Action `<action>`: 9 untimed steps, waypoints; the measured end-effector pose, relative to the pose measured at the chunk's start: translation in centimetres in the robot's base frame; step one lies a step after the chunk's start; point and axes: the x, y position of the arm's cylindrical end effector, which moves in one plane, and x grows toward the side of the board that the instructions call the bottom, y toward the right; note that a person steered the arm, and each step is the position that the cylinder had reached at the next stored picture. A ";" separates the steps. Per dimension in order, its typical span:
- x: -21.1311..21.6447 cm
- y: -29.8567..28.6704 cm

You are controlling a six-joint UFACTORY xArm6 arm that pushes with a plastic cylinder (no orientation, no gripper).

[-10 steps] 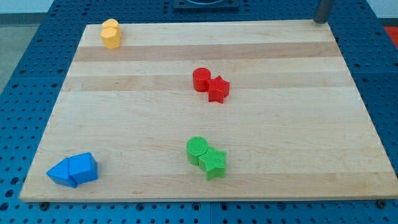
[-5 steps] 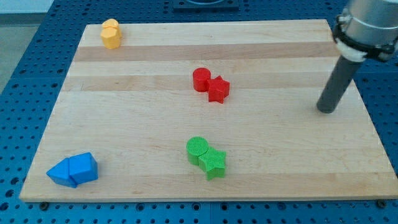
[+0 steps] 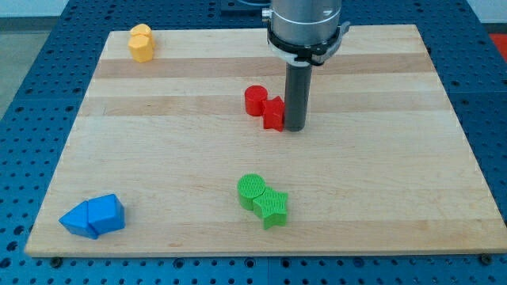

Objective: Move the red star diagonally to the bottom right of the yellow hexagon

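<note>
1. My tip (image 3: 294, 127) sits against the red star's (image 3: 272, 115) right side — no fingers here, only a rod.
2. Star mid-board, touching the red cylinder (image 3: 255, 100).
3. Yellow hexagon (image 3: 141, 45) far left; pushing leftward makes sense.

One cam only, raised, looking down at an angle across the wooden board (image 3: 158, 150), whole board in frame, far edge at view's top, mid distance, blue pegboard (image 3: 32, 103) round it, no 2nd view.

We see two yellow blocks (image 3: 140, 43), two red (image 3: 264, 106), two green (image 3: 264, 199), two blue (image 3: 93, 217); pale wood board (image 3: 158, 142).
</note>
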 end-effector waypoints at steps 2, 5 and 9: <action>-2.2 -3.6; -5.1 -12.1; -11.9 -21.0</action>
